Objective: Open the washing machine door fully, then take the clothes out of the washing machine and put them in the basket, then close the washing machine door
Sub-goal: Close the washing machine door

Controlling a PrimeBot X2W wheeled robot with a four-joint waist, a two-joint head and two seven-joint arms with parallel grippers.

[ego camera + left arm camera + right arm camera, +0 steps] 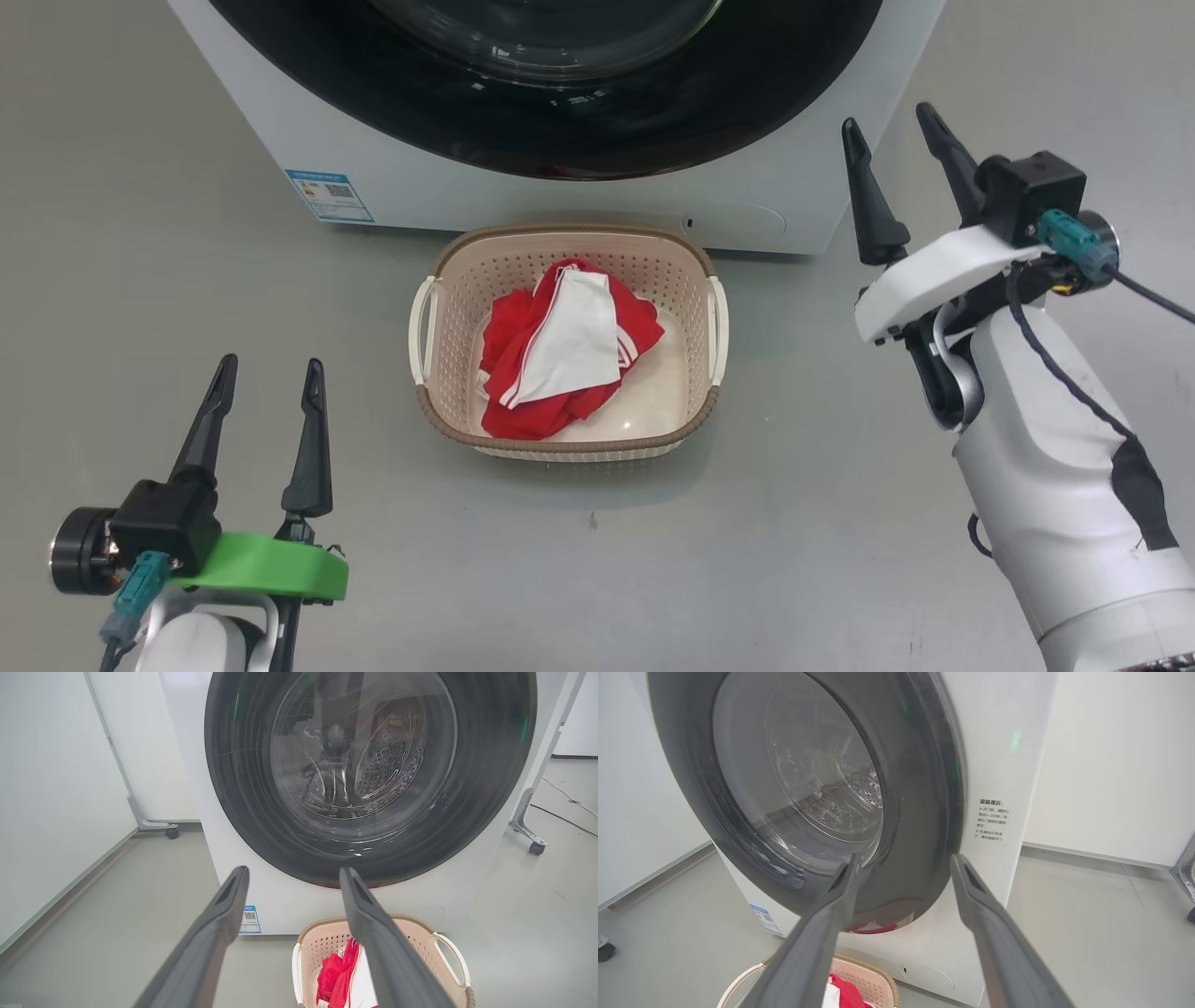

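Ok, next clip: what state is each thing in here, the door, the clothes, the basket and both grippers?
washing machine door: closed, flush against the washing machine.
clothes: piled inside the basket, white panel on top.
basket: upright in front of the machine, holding the clothes.
left gripper: open, empty.
right gripper: open, empty, raised beside the machine's front.

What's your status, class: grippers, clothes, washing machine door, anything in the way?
Left gripper open, empty. Right gripper open, empty. Clothes in basket; door looks shut. Basket on floor just before washing machine.
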